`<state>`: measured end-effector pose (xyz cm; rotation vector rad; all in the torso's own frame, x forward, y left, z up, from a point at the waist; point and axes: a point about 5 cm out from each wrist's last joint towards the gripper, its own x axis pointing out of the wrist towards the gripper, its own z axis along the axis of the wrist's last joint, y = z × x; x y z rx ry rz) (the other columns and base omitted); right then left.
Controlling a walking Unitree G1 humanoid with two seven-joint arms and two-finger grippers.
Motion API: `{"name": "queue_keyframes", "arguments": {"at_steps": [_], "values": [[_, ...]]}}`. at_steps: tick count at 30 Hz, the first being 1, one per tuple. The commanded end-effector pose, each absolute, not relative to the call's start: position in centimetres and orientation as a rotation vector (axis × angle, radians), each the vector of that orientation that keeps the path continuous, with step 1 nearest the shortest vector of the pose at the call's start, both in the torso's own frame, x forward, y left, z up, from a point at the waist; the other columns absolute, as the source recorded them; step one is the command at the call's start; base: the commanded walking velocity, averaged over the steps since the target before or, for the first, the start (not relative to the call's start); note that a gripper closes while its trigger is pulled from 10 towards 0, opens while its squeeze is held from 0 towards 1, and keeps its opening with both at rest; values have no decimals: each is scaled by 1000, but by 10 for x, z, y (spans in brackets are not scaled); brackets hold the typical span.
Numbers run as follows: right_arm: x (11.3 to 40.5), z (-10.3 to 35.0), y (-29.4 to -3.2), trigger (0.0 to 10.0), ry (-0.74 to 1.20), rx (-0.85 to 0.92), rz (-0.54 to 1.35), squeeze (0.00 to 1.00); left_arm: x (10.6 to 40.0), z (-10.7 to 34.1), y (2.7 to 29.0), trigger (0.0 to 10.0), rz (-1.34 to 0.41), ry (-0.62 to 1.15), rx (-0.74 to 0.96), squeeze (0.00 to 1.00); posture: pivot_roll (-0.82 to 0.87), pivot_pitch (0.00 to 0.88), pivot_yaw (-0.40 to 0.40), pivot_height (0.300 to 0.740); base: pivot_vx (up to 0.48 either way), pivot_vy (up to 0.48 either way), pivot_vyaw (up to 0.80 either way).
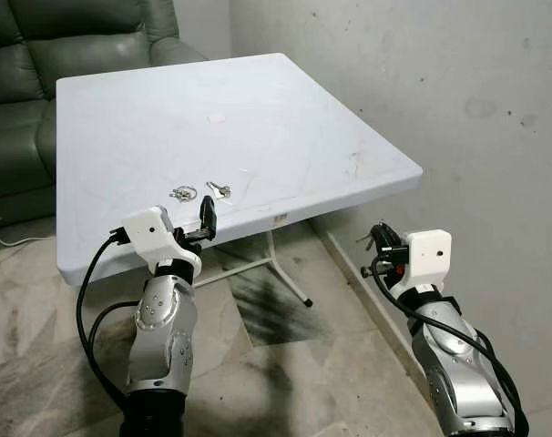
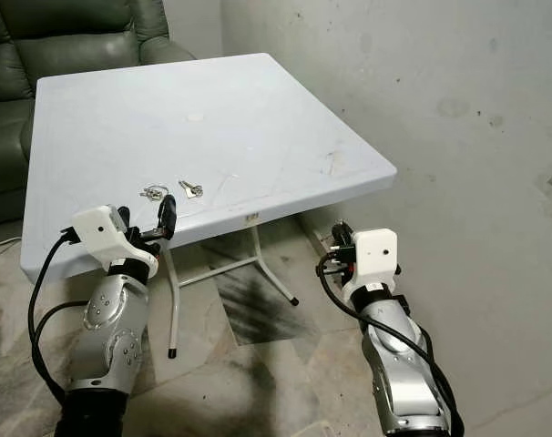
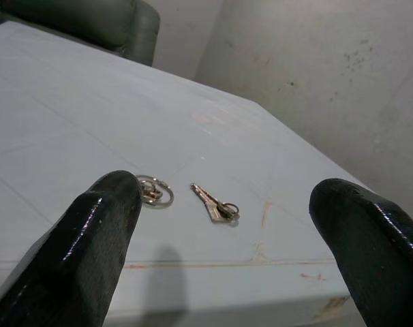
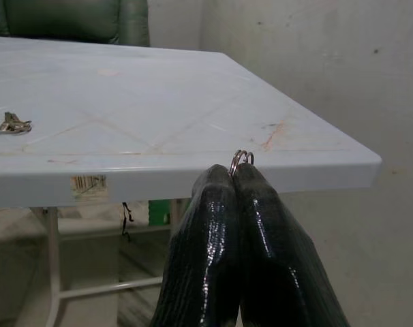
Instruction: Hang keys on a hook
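Two sets of keys lie near the front edge of the white table (image 1: pixel 285 118): a ring with keys (image 1: pixel 183 192) and, just to its right, a single key on a small ring (image 1: pixel 219 189). My left gripper (image 1: pixel 189 223) is open at the table's front edge, just short of them; in the left wrist view its fingers (image 3: pixel 111 211) frame the ring with keys (image 3: pixel 154 191) and the single key (image 3: pixel 215 204). My right gripper (image 1: pixel 383 238) is off the table's right front corner, a little above its top. It is shut on a small metal key ring (image 4: pixel 240 158) that peeks out at its fingertips.
A green sofa (image 1: pixel 39 55) stands behind the table on the left. A stained white wall (image 1: pixel 476 100) runs along the right. White folding table legs (image 1: pixel 285 273) stand on the marble floor between my arms. A white cable (image 1: pixel 7 238) lies at the far left.
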<state>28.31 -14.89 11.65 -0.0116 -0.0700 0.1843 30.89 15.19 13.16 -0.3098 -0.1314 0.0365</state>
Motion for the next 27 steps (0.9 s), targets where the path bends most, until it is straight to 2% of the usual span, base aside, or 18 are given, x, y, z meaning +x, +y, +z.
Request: {"name": "queue_keyframes", "arguments": {"at_steps": [1,27], "values": [[284,118,-154,10000,-71,-18,170,0,310,133,146,10000,14,-126,-323,0,-69,0,-58,740,0,0,-738],[284,117,-153,10000,-65,-15,167,0,310,129,145,10000,27,-91,-318,0,-72,0,-55,740,0,0,-741]]}}
